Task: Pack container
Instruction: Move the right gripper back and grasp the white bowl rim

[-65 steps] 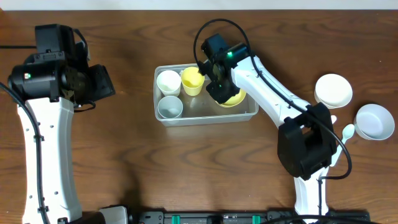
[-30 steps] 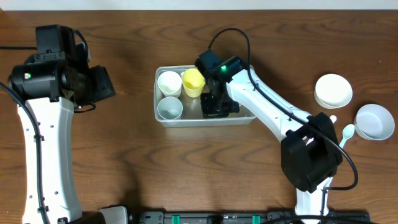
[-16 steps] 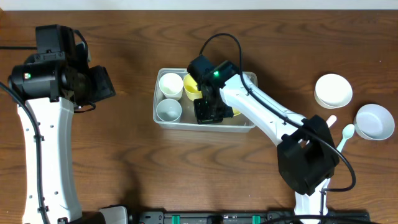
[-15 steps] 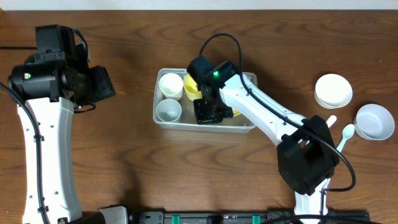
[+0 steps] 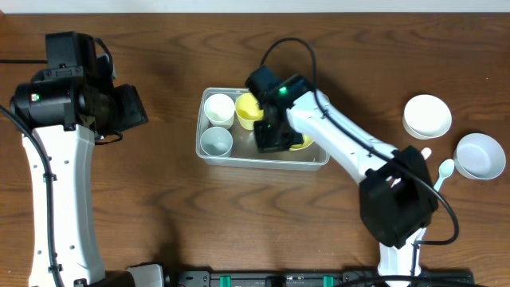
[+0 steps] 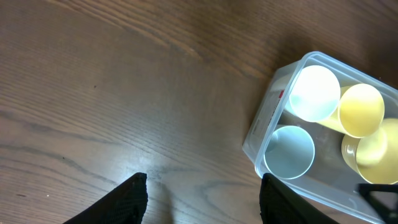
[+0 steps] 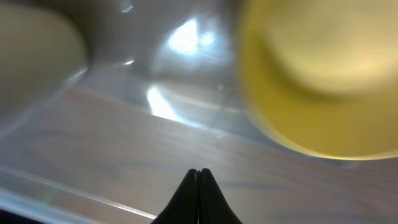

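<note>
Up close, the right gripper point(image 7: 199, 186) had its fingertips pressed together with nothing seen between them, tips down inside the container point(image 5: 237, 156) at mid-table. A yellow bowl point(image 5: 302, 143) sat just at its 3 o'clock. A yellow cup point(image 5: 247, 110), a white cup point(image 5: 218, 109) and a pale blue cup point(image 5: 216, 141) filled the container's 9 o'clock end. Farther off at 3 o'clock lay a white bowl point(image 5: 427, 115), a pale blue bowl point(image 5: 480, 155) and a spoon point(image 5: 445, 169). The left gripper point(image 6: 202, 199) hung spread apart, well away at 9 o'clock.
</note>
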### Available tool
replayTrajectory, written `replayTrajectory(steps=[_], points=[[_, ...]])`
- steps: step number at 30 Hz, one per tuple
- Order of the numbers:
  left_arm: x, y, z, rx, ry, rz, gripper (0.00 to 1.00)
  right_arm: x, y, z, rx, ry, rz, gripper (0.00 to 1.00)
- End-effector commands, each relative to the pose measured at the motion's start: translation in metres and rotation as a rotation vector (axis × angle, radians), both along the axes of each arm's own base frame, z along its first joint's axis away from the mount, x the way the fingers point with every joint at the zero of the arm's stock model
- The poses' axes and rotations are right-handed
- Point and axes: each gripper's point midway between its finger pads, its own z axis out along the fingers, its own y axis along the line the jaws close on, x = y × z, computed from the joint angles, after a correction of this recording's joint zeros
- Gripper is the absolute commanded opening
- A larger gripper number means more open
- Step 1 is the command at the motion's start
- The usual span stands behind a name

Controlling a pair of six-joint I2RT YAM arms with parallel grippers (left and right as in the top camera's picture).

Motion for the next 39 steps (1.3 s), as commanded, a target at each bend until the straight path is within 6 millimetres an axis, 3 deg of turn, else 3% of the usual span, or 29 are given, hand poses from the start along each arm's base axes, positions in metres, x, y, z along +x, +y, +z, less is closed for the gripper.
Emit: replayTrajectory(steps=[1, 3, 7, 9, 11, 15, 20, 28, 39], points=[[0.000, 0.000, -0.002, -0.013, 0.008, 0.005, 0.59, 0.044, -0.033, 0.074, -0.007, -0.242, -0.014, 0.09], [0.000, 0.000, -0.002, -0.013, 0.008, 0.005, 0.59, 0.058, -0.055, 0.111, -0.001, -0.336, -0.044, 0.41], [0.000, 0.000, -0.002, -0.012, 0.008, 0.005, 0.59, 0.080, -0.114, 0.165, -0.013, -0.484, -0.105, 0.57], [0.000, 0.000, -0.002, -0.013, 0.008, 0.005, 0.59, 0.087, -0.152, 0.174, -0.048, -0.512, -0.115, 0.70], [0.000, 0.000, -0.002, -0.013, 0.008, 0.005, 0.59, 0.094, -0.193, 0.171, -0.098, -0.502, -0.130, 0.78], [0.000, 0.000, -0.002, -0.013, 0.008, 0.005, 0.59, 0.102, -0.265, 0.145, -0.172, -0.423, -0.198, 0.79], [0.000, 0.000, -0.002, -0.013, 0.008, 0.005, 0.59, 0.107, -0.313, 0.099, -0.210, -0.296, -0.240, 0.78], [-0.001, 0.000, -0.002, -0.013, 0.009, 0.005, 0.59, 0.107, -0.332, 0.021, -0.214, -0.095, -0.255, 0.77], [0.000, 0.000, -0.003, -0.013, 0.009, 0.005, 0.59, 0.102, -0.336, -0.052, -0.232, 0.069, -0.240, 0.72]])
